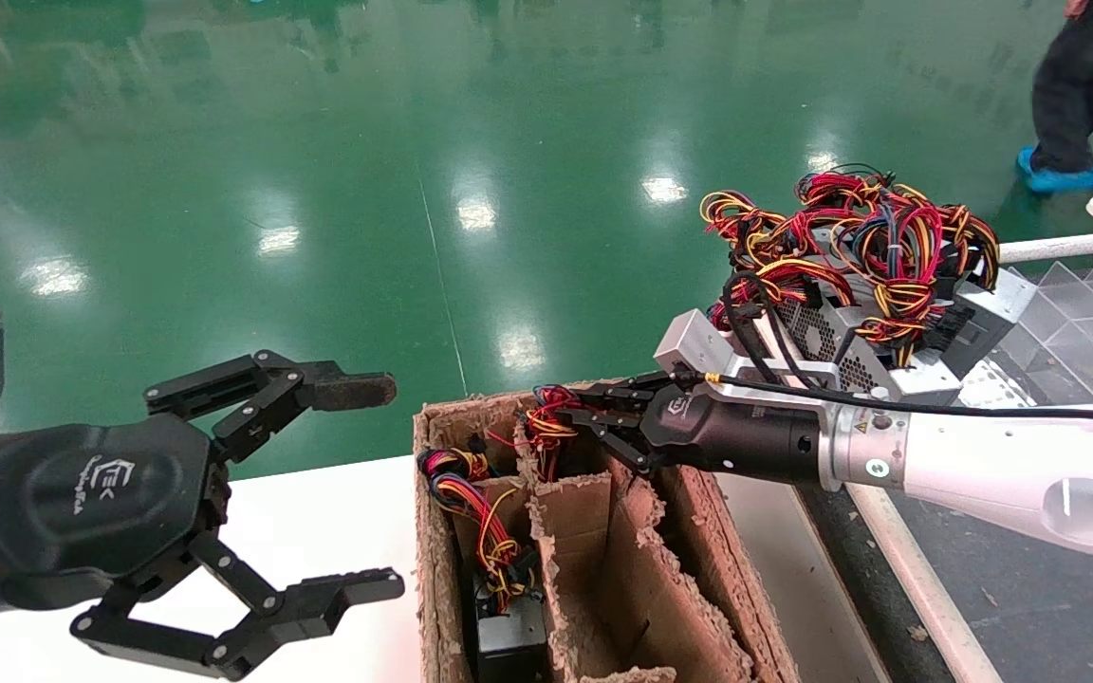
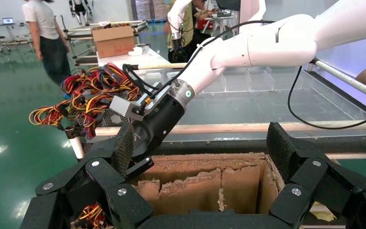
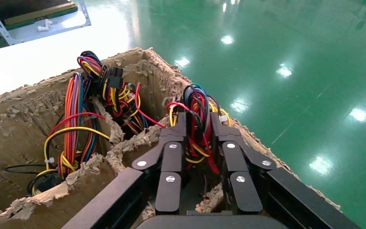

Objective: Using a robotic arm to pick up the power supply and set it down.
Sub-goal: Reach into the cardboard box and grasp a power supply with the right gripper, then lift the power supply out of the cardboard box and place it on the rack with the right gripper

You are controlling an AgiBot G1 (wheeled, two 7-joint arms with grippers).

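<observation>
Only the power supply's red, yellow and black wire bundle point(image 1: 546, 424) point(image 3: 198, 102) shows, sticking up from the far compartment of a ragged cardboard box point(image 1: 433, 569) point(image 3: 9, 124). Its grey body is hidden inside that compartment. My right gripper point(image 1: 561, 417) point(image 3: 198, 121) reaches in level from the right, and its fingers are closing on that bundle. In the left wrist view the right gripper point(image 2: 140, 162) sits at the box's far corner. My left gripper point(image 1: 366, 489) point(image 2: 202, 148) hangs wide open and holding nothing over the white table, left of the box.
A black unit point(image 1: 509, 645) with coloured wires point(image 1: 480, 531) sits in the box's left compartment. Light grey units under a big wire tangle point(image 1: 850, 256) are piled behind the right arm, beside clear trays point(image 1: 1087, 323). A person's feet point(image 1: 1064, 175) stand on the green floor. The white table point(image 1: 319, 531) lies left of the box.
</observation>
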